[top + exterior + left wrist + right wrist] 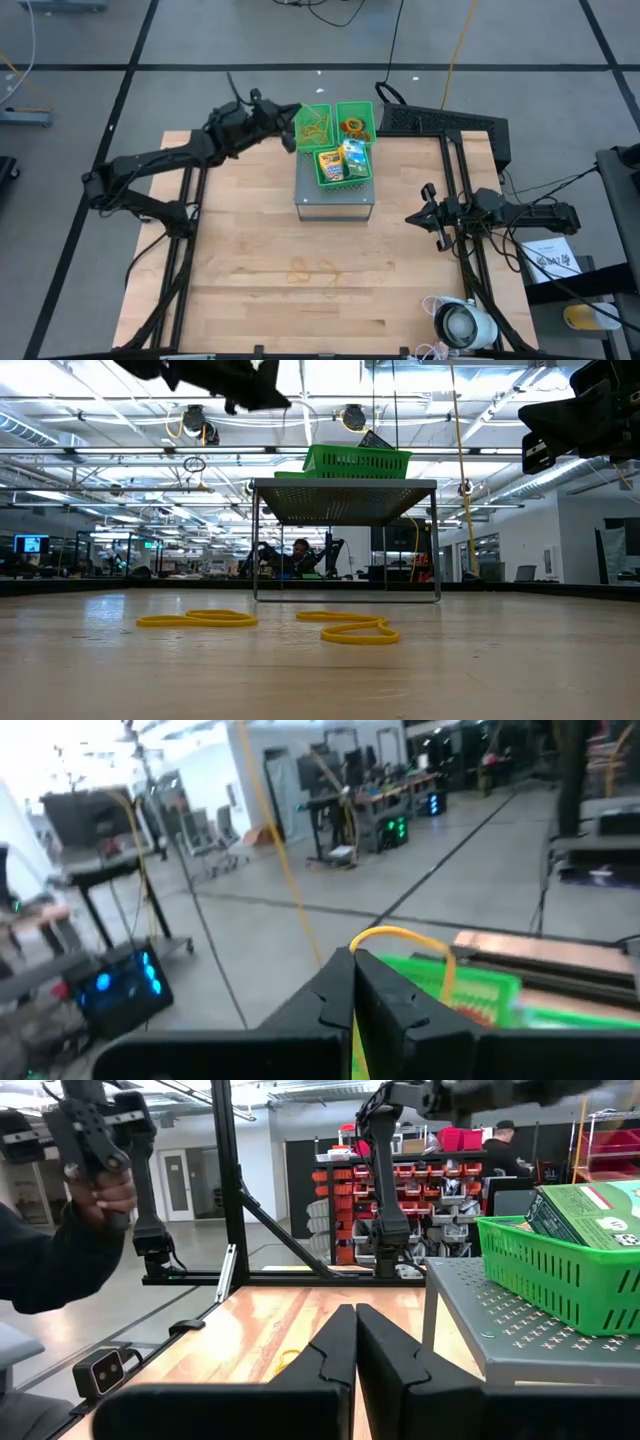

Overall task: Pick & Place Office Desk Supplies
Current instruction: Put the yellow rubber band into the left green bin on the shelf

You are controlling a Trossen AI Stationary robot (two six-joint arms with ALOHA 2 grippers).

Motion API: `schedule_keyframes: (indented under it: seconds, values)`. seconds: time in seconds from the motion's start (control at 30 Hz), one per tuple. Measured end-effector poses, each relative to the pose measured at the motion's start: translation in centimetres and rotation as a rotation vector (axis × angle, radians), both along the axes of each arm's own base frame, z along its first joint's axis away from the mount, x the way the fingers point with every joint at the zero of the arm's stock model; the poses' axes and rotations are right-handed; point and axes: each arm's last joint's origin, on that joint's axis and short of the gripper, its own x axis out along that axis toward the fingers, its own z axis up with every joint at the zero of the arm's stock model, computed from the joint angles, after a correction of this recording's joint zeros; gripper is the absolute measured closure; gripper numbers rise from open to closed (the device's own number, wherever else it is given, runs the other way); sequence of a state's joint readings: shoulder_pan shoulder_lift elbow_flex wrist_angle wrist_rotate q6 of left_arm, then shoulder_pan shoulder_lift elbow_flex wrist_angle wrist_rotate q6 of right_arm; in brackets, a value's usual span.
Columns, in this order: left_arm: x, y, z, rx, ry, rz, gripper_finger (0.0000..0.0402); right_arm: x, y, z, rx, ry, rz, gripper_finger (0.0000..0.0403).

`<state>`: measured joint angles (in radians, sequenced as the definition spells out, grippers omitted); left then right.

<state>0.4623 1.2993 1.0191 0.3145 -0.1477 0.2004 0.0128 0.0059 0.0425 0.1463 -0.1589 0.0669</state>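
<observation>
1. Wooden table [250,300]: broad bare stretch on the near side of the grey perforated stand [337,200], open room to either side of the stand too.
2. Grey perforated stand toward the table's far edge, raised on legs, open space beneath it in low view.
3. Green mesh bins [345,165] on top of stand, packed together; crayon box [330,165] and green-white packet [355,158] in the bin nearest the stand's front edge, coloured rings [354,127] in the far right bin.
4. Left gripper [290,135] raised over the far left bin on the stand, fingers [335,995] pressed together, yellow rubber band [400,935] pinched, loop sticking up.
5. Right gripper [428,215] held right of the stand, near the table's right edge, fingers [340,1340] closed flat together, nothing held.
6. White round device [462,323] at the near right table corner, well apart from the stand.
7. Loose rubber bands [315,270] flat on bare wood in front of the stand, clear space all round.
</observation>
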Motion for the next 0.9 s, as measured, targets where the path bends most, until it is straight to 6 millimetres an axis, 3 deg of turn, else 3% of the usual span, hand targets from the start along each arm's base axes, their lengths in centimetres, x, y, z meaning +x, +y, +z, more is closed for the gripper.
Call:
schedule_keyframes:
  seconds: [0.3,0.9]
  values:
    - [1.2,2.4,-2.3,-0.046,0.024,0.007,0.0398,0.0,0.0,0.0,0.000,0.000,0.000,0.0403]
    - [1.7,3.3,-3.4,-0.117,0.012,0.047,0.0396,0.0,0.0,0.0,0.000,0.000,0.000,0.0403]
